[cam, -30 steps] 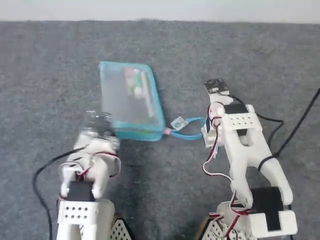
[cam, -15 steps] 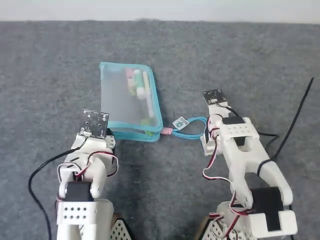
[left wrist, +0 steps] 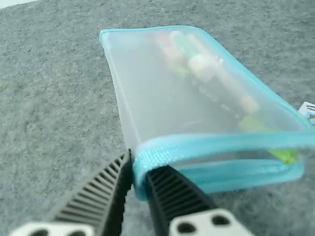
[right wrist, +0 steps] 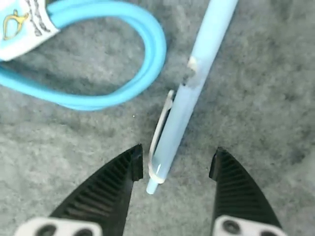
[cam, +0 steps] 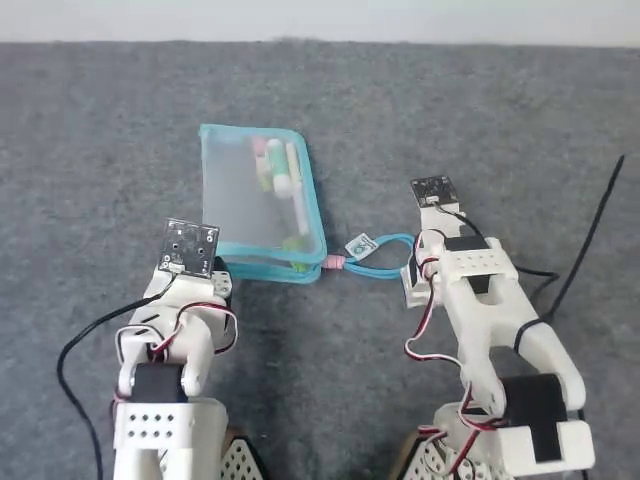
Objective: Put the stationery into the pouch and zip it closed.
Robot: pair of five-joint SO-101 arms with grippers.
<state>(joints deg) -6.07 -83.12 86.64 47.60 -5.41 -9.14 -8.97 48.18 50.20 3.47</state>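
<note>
**Two claws at a pouch and a loose pen**

High view: a translucent pouch [cam: 240,190] with a turquoise border lies flat on the grey mat [cam: 480,110], left of centre in the frame. Stationery [cam: 280,175] in green, pink and white shows through the pouch's wall along its right side. A pink zip pull [cam: 335,263] sits at the pouch's lower right corner. From it a blue cord loop [cam: 385,258] carrying a white tag [cam: 359,245] runs right toward the right arm.

Left wrist view: the left claw [left wrist: 139,179] is narrow, its two ribbed fingers pinching the pouch's turquoise edge band at one corner.

Right wrist view: the right claw [right wrist: 178,152] stands wide, gripping nothing. A pale blue pen [right wrist: 206,54] lies on the mat outside the pouch, its clip end between the two fingertips and touching neither. The pen lies just beside the cord loop.
</note>
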